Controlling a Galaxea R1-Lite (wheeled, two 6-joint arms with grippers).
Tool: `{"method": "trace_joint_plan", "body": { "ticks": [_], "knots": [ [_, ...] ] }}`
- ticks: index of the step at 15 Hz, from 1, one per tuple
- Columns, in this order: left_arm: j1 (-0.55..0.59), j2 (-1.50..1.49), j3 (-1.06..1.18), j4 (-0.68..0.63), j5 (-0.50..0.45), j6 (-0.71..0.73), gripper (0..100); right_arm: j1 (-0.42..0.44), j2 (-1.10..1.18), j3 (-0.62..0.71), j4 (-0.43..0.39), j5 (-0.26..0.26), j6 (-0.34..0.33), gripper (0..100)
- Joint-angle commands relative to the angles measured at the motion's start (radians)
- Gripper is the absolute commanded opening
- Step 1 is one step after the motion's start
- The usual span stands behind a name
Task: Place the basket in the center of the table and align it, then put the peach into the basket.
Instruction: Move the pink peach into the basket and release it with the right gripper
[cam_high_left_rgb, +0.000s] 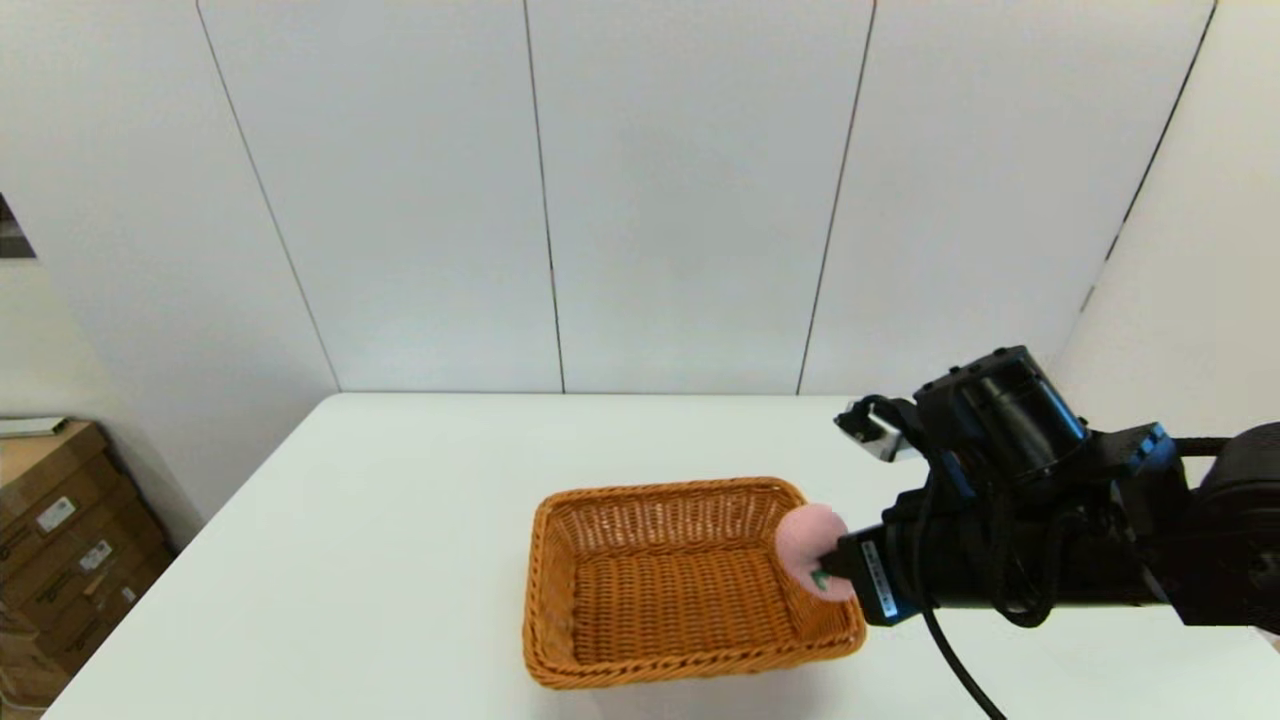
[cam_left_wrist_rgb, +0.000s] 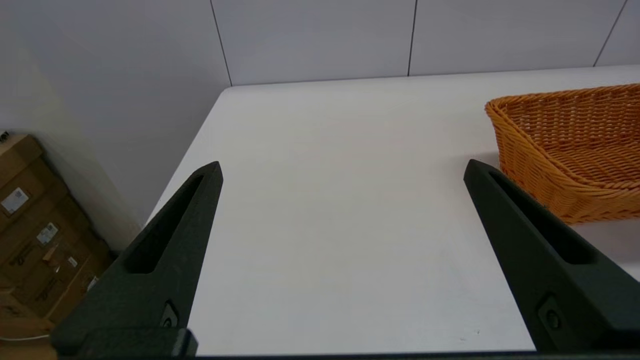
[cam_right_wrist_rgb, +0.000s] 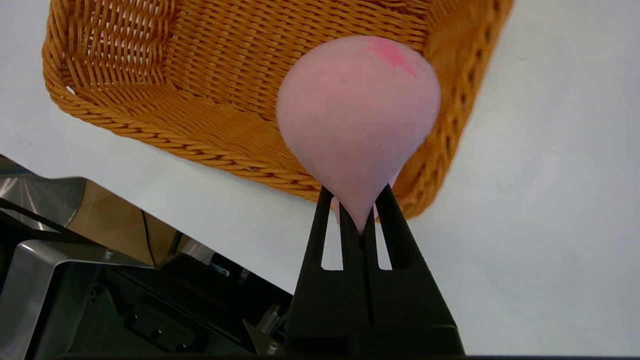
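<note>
The orange-brown wicker basket (cam_high_left_rgb: 660, 585) sits on the white table (cam_high_left_rgb: 400, 500) near its front middle, and nothing lies inside it. My right gripper (cam_high_left_rgb: 835, 565) reaches in from the right, shut on the pale pink peach (cam_high_left_rgb: 808, 545). The peach hangs above the basket's right rim. In the right wrist view the two fingers pinch the squeezed tapered end of the peach (cam_right_wrist_rgb: 357, 115), with the basket (cam_right_wrist_rgb: 210, 95) below it. My left gripper (cam_left_wrist_rgb: 342, 170) hovers open over bare table to the left of the basket (cam_left_wrist_rgb: 570, 145), outside the head view.
Cardboard boxes (cam_high_left_rgb: 60, 540) are stacked on the floor past the table's left edge. White wall panels stand behind the table. The robot's base (cam_right_wrist_rgb: 100, 280) shows beneath the near table edge in the right wrist view.
</note>
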Motion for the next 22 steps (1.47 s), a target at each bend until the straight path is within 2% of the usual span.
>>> {"method": "trace_joint_plan", "body": {
  "ticks": [1,3,5,12,13,18,21,22],
  "knots": [
    [0.001,-0.002,0.002,0.0,0.0,0.002,100,0.11,0.124,-0.076,0.004,-0.006,-0.011,0],
    [-0.001,-0.002,0.002,-0.001,0.0,0.004,100,0.162,0.193,-0.122,0.003,-0.066,-0.012,0],
    [-0.001,-0.002,0.002,-0.001,0.0,0.002,100,0.173,0.277,-0.174,0.003,-0.121,-0.026,0],
    [-0.001,-0.002,0.002,-0.001,0.002,-0.007,100,0.16,0.36,-0.262,0.008,-0.129,-0.023,0],
    [-0.001,-0.002,0.002,-0.001,0.002,-0.007,100,0.16,0.36,-0.262,0.001,-0.149,-0.018,100],
    [-0.001,-0.002,0.002,-0.003,0.002,-0.01,100,0.128,0.33,-0.263,-0.002,-0.161,-0.023,100],
    [-0.001,-0.002,0.002,-0.001,0.002,-0.008,100,0.054,0.29,-0.286,0.0,-0.161,-0.018,100],
    [-0.001,-0.002,0.002,-0.001,0.002,-0.01,100,0.001,0.211,-0.286,0.008,-0.161,-0.017,100]
  ]
}}
